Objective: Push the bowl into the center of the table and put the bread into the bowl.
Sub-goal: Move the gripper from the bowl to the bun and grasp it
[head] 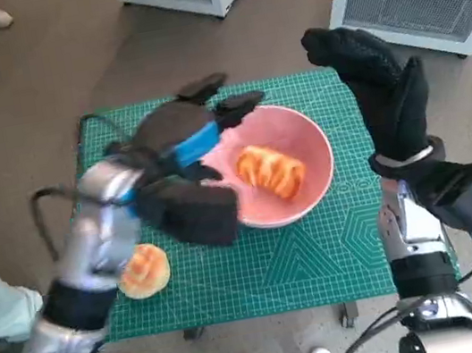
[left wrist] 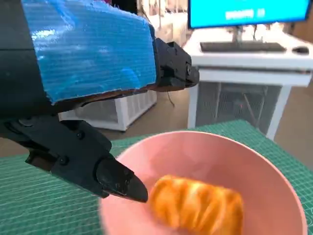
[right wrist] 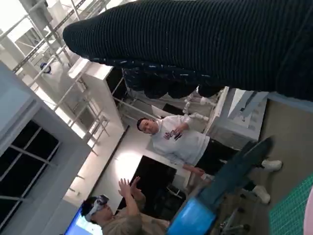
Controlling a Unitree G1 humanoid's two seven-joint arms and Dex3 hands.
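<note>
Bread (head: pixel 270 171) lies inside the pink bowl (head: pixel 315 189), which sits on the green cutting mat (head: pixel 322 257) covering the counter, a little right of the mat's middle. A second, rounder bun (head: pixel 144 271) rests on the mat near its left near corner, well apart from the bowl. The left hand (head: pixel 189 139) hovers over the bowl's left rim with its fingers spread and nothing in them; in the left wrist view one black fingertip (left wrist: pixel 122 183) sits just beside the bread without clearly touching it. The right hand (head: pixel 379 84) is raised above the mat's far right corner, gloved fingers extended and holding nothing. Three people (right wrist: pixel 178 142) show in the right wrist view.
</note>
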